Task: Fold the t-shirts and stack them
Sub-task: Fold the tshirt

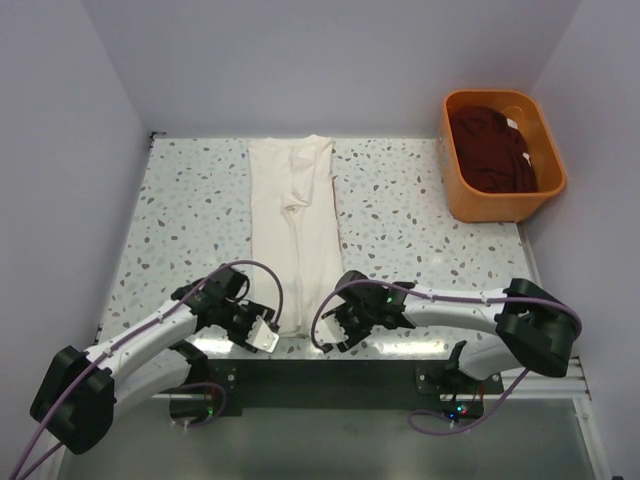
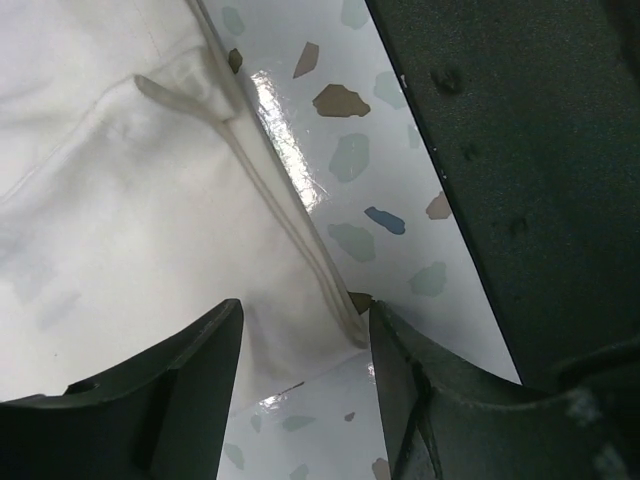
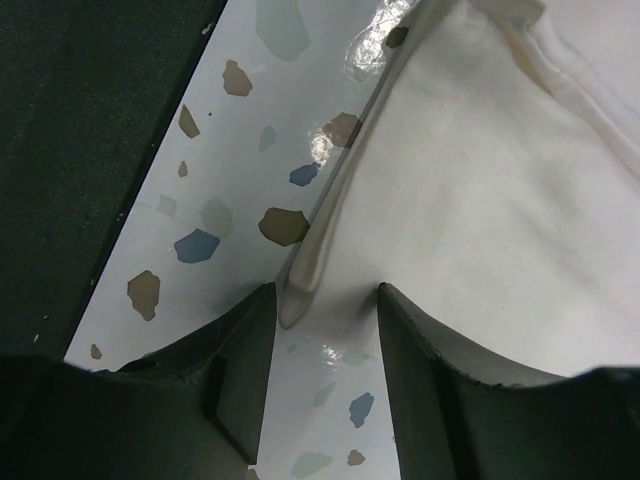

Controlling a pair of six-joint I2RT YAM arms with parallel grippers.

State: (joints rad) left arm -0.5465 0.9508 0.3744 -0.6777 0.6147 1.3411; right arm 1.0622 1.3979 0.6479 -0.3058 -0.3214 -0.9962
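I'm working the cream-white t-shirt [image 1: 292, 230] now. It's lying in the middle of the table [image 1: 190, 200] as a long narrow strip, sides already turned in, running from twelve o'clock down to six o'clock, right by my bases. My left fingers [image 1: 265, 338] are sitting at its seven o'clock corner and my right fingers [image 1: 338, 328] at the five o'clock corner. Both pairs are spread, and in each wrist view the hem corner is lying in the gap between them, pinched by neither. So I'm reading this as the setup for the crosswise fold, with the near hem about to go up toward the collar end at twelve.

The next move is calling for both pairs to close on their corners together. They need to catch every layer of the doubled edge, not only the top one. Then it's an even lift, carrying the hem away from me so the strip isn't skewing.

Counting now: one cream-white shirt on the table, and one maroon t-shirt [image 1: 490, 150] bunched, not folded, in the one orange tub [image 1: 495, 208] out at two o'clock. I'm not seeing a red shirt anywhere; whether one is hiding under the maroon, I can't tell. No stack is started yet.
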